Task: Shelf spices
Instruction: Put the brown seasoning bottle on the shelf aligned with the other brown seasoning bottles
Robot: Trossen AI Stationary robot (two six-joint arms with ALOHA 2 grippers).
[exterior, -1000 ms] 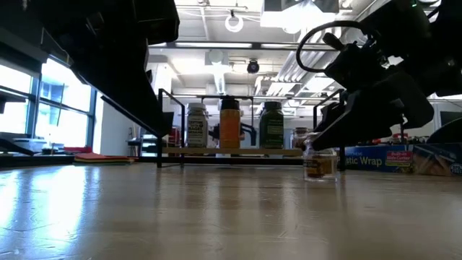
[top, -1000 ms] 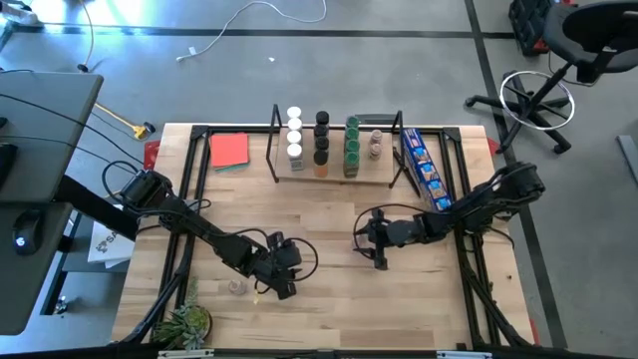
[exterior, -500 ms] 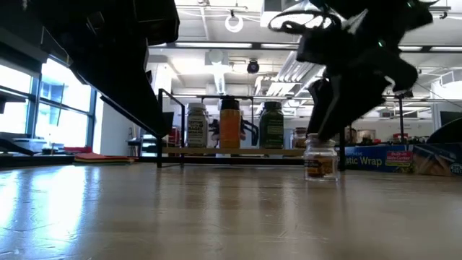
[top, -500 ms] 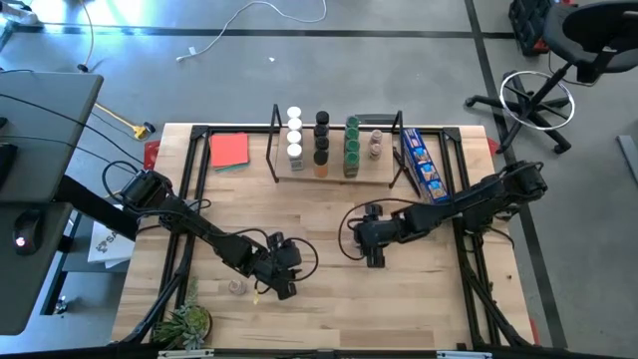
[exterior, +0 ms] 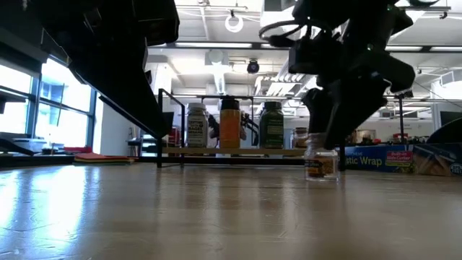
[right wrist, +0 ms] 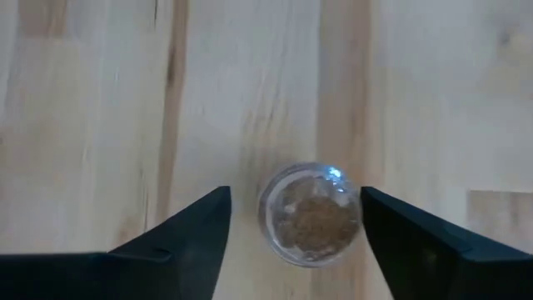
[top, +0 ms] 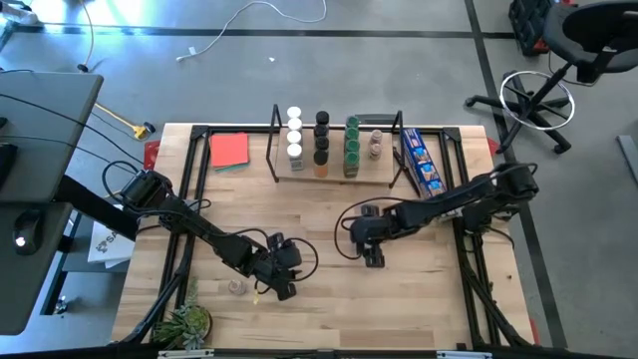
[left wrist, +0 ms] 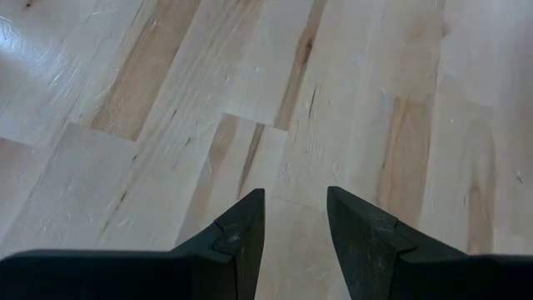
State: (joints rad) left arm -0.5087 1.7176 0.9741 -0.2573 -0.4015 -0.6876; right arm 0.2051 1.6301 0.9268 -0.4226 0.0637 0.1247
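Over bare boards toward the near-left part of the wooden table (top: 329,299), the left gripper (left wrist: 296,218) hangs with its two dark fingers (left wrist: 241,237) parted by a narrow gap and nothing between them; only wood grain shows ahead of it. Just beside it, toward the table's left edge, a small clear jar (top: 236,287) stands alone.

Near the middle of the table, the right gripper (right wrist: 293,225) points down at a tilt, its fingers (right wrist: 179,233) spread wide. A clear spice jar (right wrist: 311,212) holding brown powder stands upright on the table between them, closer to one finger than the other, with a gap on both sides, so it is not gripped. From table height the same jar (exterior: 321,163) stands directly beneath the gripper.

Beyond both grippers, at the far edge, the shelf (top: 337,176) carries rows of jars (top: 294,137) with white, black, green and clear lids. A red card (top: 229,151) lies to its left, and a long blue packet (top: 423,170) to its right.
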